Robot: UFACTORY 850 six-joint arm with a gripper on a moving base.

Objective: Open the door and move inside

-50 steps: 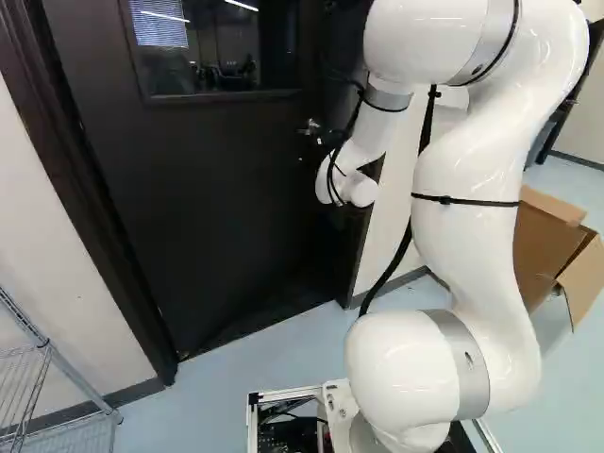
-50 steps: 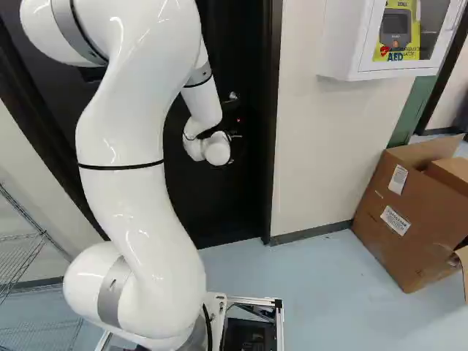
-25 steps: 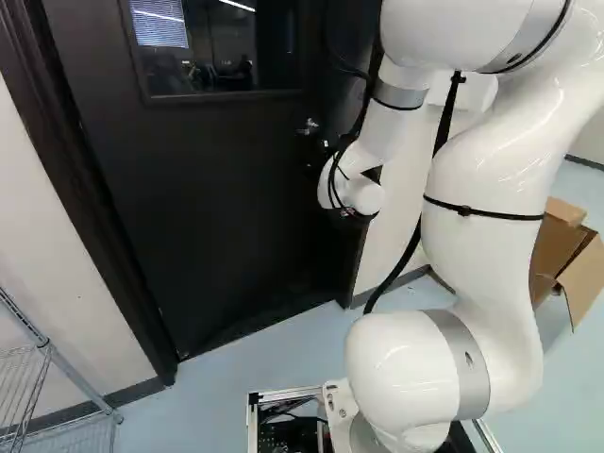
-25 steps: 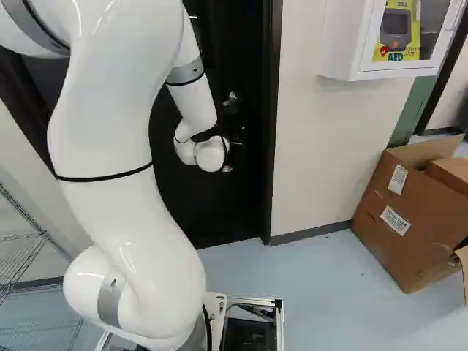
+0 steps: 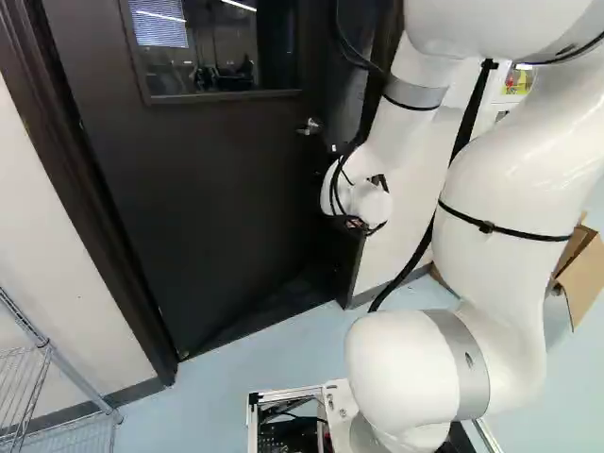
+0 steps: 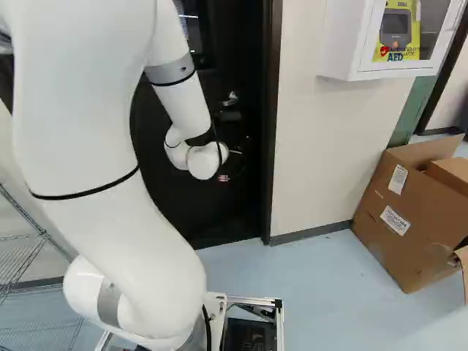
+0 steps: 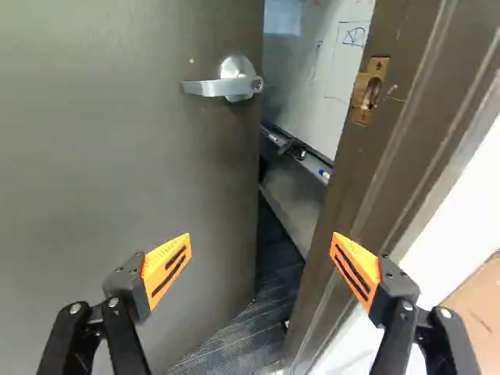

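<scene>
Two risks nearest the camera: the white, rounded arm (image 6: 80, 139), filling the left of the right base view, and the silver-edged base (image 6: 279, 322) at its lower middle. If the base drives in with the arm angled like this, the elbow may meet the jamb before the wrist clears.

Loose black cable (image 5: 470, 111) hangs along the arm, right of centre in the left base view; a lever or latch edge could snag it in passing.

Black two-fingered gripper (image 7: 262, 236) with orange wedge pads (image 7: 166, 267): spread wide, nothing between them. One finger lies ahead of the door face, the other ahead of the dark brown metal frame (image 7: 359, 180). Pushed straight forward, that second finger would likely strike the frame and stall the push. A shift toward the door face first seems wise.

Dark, flat door (image 5: 217, 198), with a window high in the left base view: ajar, its free edge past the frame. Probably swings away from the robot. If a closer pulls it back, it could pinch the fingers or relatch at the brass strike plate (image 7: 369, 90). Silver lever handle (image 7: 207, 87) sits ahead of the gripper, ungripped.

Beyond the gap, a whiteboard (image 7: 320, 47); depth for the swing, cannot tell.
</scene>
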